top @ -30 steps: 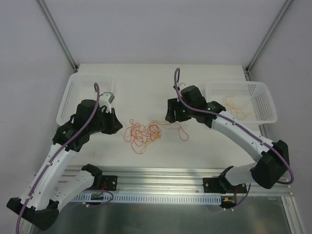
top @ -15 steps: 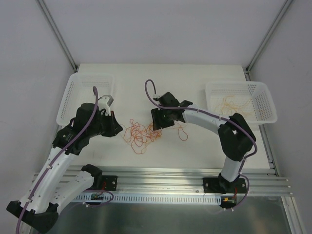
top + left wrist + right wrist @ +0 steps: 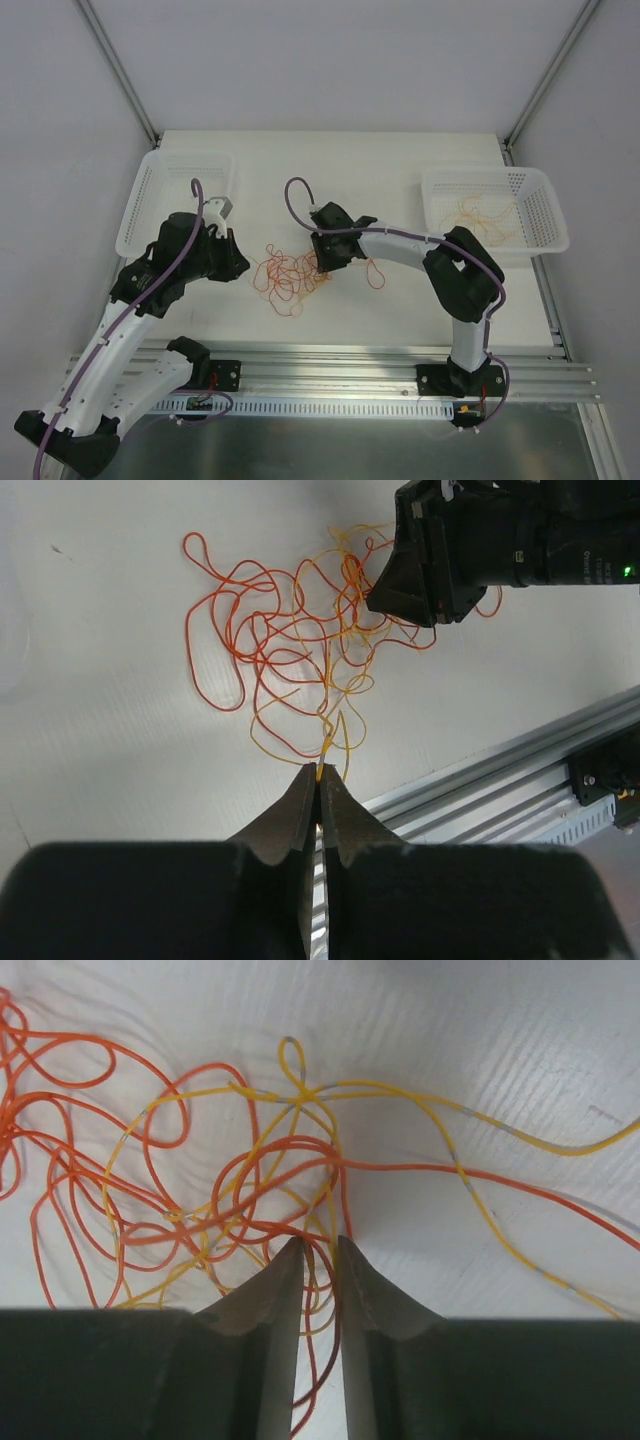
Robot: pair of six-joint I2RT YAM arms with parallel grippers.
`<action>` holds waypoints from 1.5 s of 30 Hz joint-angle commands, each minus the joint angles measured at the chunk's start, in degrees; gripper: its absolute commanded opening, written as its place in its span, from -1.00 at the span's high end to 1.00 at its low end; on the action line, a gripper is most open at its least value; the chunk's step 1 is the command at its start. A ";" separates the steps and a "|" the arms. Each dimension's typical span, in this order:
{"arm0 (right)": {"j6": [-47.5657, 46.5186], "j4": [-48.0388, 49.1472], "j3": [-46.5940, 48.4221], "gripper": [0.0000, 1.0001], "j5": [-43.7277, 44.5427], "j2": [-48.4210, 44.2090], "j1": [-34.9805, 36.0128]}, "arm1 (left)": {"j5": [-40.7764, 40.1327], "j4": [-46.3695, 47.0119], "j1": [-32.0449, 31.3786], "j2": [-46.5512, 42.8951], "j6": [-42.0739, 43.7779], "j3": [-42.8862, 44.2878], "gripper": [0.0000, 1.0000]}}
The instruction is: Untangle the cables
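Pull-apart step, I judge: my left hand (image 3: 318, 776) pinches a yellow strand (image 3: 341, 742) of the cables (image 3: 291, 272), my right hand (image 3: 320, 1247) stands narrowly parted astride the tangle, needing closure then outward draw.

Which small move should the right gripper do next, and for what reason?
Probably close the right gripper. Its jaws stand narrowly apart with red strands of the tangle between them, not yet pinched. The left gripper is shut on a yellow strand at the tangle's edge, so a second grip would likely let the arms pull the strands apart.
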 commanded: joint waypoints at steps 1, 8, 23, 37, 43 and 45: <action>1.19 1.76 -1.70 0.57 5.17 -0.90 -0.19 | -3.21 1.24 -0.38 -0.44 1.75 3.67 1.00; 0.92 -0.53 -9.79 0.99 11.16 -7.04 -3.97 | -11.20 -1.04 -0.29 0.17 4.91 12.72 1.00; 1.63 -6.06 -24.12 0.99 9.76 -27.35 -22.96 | -43.62 -3.07 -0.29 3.07 11.77 40.57 1.00; 1.02 -7.56 -23.25 0.99 3.52 -29.55 -27.36 | -30.87 -3.07 -0.29 5.71 13.36 51.50 1.00; -2.68 -10.98 -17.36 0.55 2.55 -32.18 -24.28 | -11.94 -2.98 -0.29 7.91 8.26 46.22 1.00; -3.90 -12.21 -15.96 0.31 2.55 -34.98 -23.23 | -6.84 -2.90 -0.29 8.96 7.29 45.34 0.99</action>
